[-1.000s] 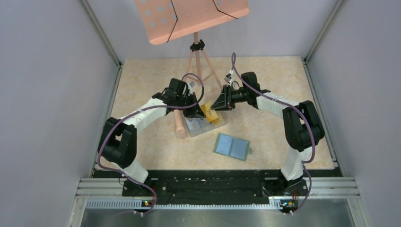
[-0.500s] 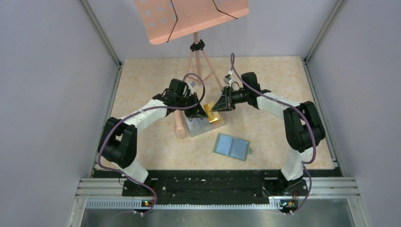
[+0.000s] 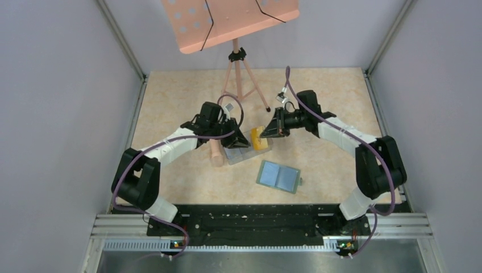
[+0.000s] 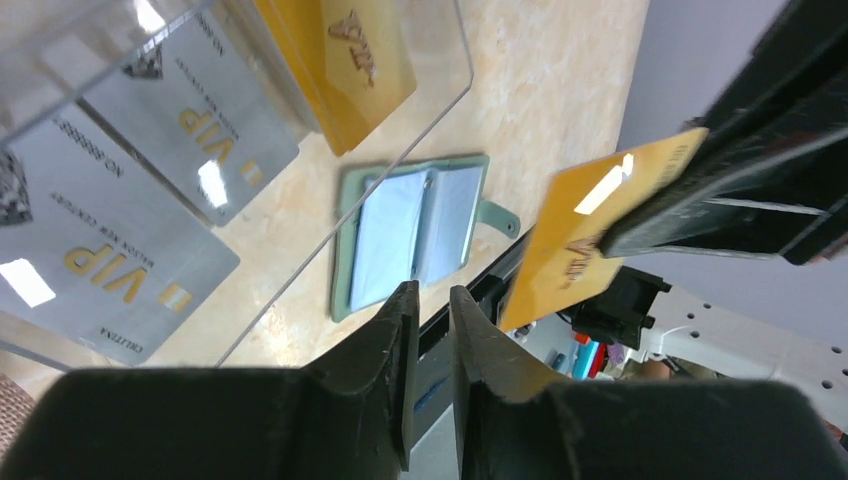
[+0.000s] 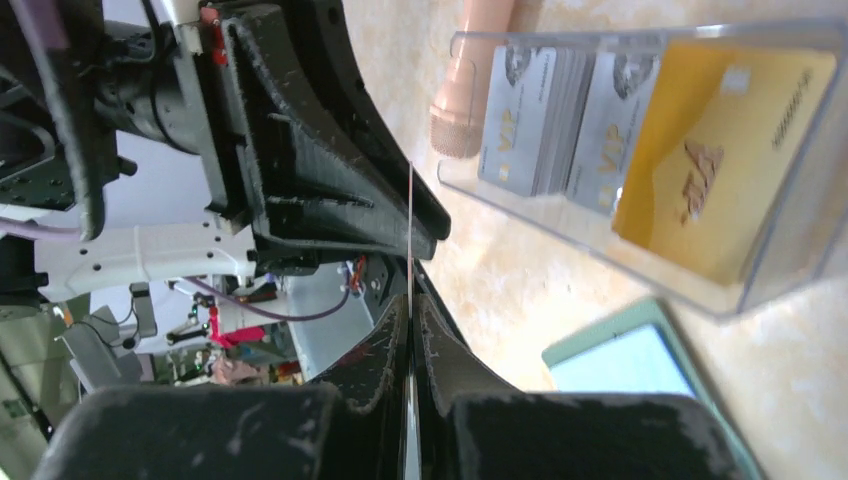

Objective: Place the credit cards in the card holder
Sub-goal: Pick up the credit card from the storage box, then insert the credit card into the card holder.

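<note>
Two arms reach over the table (image 3: 170,102) from its near edge. Nearest the bases lies the card holder (image 3: 278,176), spread open and flat on the tabletop with its pale blue sleeves facing up, well apart from both grippers. Just beyond it stands a clear plastic box (image 3: 241,154), in which silver VIP cards (image 4: 110,250) and a gold card (image 4: 345,70) lean. Over the right end of the box, the right gripper (image 3: 268,131) is clamped on an orange-yellow credit card (image 3: 258,138), which hangs in the air, clear of both box and holder. The right wrist view shows this card edge-on, as a thin line between the pressed fingers (image 5: 385,345). Facing it over the left part of the box, the left gripper (image 3: 243,140) hovers with its fingers (image 4: 390,340) parted by a narrow slit and nothing between them. A pink cylinder (image 3: 216,153) lies on the table just beside the left end of the box. Farthest back stands a pink tripod (image 3: 239,74) carrying a perforated pink panel (image 3: 227,20).
</note>
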